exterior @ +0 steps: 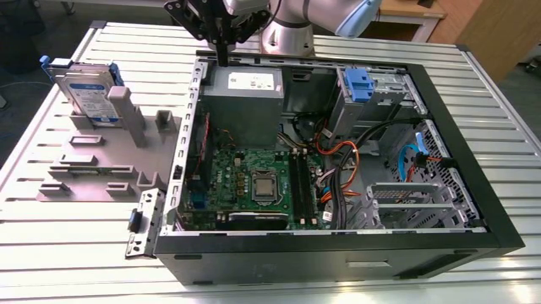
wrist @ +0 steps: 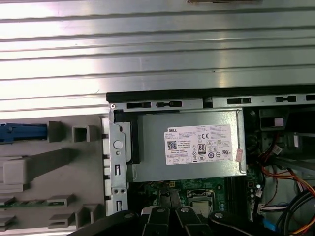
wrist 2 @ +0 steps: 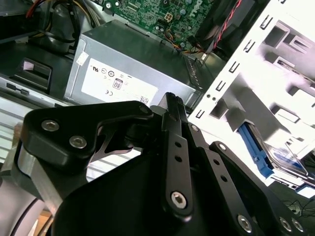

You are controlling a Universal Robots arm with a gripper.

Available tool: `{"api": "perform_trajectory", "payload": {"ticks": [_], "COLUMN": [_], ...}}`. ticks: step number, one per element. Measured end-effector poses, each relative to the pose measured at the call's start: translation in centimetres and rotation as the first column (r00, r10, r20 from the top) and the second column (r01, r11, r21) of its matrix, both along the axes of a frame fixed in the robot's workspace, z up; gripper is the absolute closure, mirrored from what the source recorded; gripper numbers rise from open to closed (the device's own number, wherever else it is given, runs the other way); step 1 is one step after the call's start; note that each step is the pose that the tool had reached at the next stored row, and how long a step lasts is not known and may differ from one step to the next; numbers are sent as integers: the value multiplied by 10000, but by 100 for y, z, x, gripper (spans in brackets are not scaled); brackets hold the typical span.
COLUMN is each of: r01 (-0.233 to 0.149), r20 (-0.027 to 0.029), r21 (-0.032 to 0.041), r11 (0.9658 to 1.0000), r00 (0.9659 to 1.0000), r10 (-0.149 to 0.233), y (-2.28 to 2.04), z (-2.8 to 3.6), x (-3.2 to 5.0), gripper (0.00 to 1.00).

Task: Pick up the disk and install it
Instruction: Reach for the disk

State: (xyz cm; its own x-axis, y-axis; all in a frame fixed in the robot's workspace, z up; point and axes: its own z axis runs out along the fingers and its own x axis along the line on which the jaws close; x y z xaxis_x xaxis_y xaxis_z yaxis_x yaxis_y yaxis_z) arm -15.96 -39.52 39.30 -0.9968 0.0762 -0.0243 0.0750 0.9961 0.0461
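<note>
slatted metal table (exterior: pixel 495 120), wooden cabinet (exterior: pixel 495 31)

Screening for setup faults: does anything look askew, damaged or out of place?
Nothing stands out. The disk stands upright in the grey fixture beside the open computer case, the cables lie inside the case, and the gripper hangs empty above the power supply.

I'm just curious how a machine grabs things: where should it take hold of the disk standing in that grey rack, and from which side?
Probably by its free upper part, coming straight down from above. The disk stands on edge in a slot of the grey rack, which holds its lower part and leaves the top exposed. The fingers would pinch the two broad flat faces.
</note>
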Motion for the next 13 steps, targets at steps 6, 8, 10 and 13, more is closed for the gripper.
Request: {"api": "perform_trajectory", "payload": {"ticks": [6, 8, 10, 13], "r01": [0, 1, 2, 2], "r20": [0, 0, 0, 0], "r21": [0, 0, 0, 0], "r11": [10000, 10000, 10000, 10000], "r00": [10000, 10000, 10000, 10000], "r10": [0, -1, -2, -2], "y": [3, 3, 3, 3], "z": [0, 0, 0, 0], "x": [-26, -28, -33, -47], "gripper": [89, 89, 89, 89]}}
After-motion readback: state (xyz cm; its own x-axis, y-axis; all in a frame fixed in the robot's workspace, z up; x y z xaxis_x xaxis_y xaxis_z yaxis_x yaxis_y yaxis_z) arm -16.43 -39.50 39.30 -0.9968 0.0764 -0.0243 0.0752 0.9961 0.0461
